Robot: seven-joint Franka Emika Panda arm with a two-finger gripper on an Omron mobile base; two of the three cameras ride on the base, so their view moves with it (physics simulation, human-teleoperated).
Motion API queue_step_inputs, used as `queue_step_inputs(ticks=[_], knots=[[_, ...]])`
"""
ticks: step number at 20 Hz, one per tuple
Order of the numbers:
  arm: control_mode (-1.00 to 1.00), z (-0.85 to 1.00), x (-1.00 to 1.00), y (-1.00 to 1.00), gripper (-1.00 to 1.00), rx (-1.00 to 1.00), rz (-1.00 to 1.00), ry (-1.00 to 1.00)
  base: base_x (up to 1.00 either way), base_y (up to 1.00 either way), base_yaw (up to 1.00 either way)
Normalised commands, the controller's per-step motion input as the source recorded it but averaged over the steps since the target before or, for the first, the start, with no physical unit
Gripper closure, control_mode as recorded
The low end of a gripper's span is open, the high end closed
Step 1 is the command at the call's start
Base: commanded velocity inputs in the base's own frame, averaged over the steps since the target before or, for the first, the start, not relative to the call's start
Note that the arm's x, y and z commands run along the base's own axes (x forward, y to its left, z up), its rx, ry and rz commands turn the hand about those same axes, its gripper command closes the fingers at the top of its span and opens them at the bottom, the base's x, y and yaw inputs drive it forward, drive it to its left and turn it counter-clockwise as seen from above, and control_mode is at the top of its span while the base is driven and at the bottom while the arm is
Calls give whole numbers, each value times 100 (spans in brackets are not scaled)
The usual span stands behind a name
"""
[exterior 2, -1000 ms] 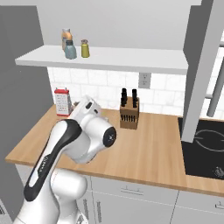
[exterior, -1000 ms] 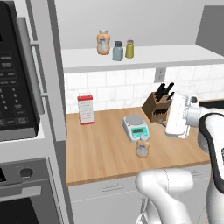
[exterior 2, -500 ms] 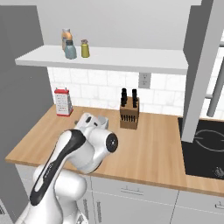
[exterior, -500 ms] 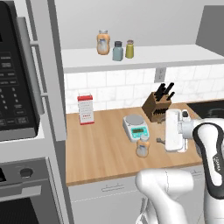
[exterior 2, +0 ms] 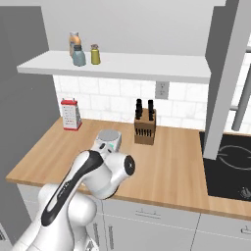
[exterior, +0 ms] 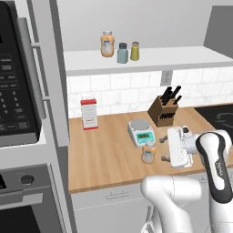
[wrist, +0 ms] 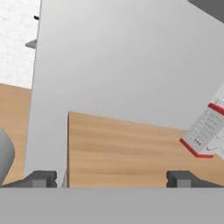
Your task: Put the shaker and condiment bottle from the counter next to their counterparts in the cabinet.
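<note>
Olive-yellow shaker (exterior: 134,51) sitting on white cabinet shelf (exterior: 150,59) beside grey-teal shaker (exterior: 122,53): done. Slim orange-tan condiment bottle (exterior: 148,153) waiting on wooden counter (exterior: 104,150), near scale. Gripper (wrist: 111,178) spread open, empty, hovering right of bottle.

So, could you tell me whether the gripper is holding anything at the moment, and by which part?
Nothing is held. The gripper is open, with only bare counter between its fingertips; the condiment bottle stands free on the counter.
</note>
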Motion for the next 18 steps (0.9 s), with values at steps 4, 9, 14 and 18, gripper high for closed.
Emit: queue_step_inputs(ticks=[4,9,14,18], knots=[[-100,0,12,-6,-100,7,0,0,0,0,0],[-100,0,36,-41,-100,24,0,2,0,0,0],[-100,-1,42,-29,-100,19,0,13,0,0,0],[-100,-45,49,0,-100,-4,0,42,0,0,0]])
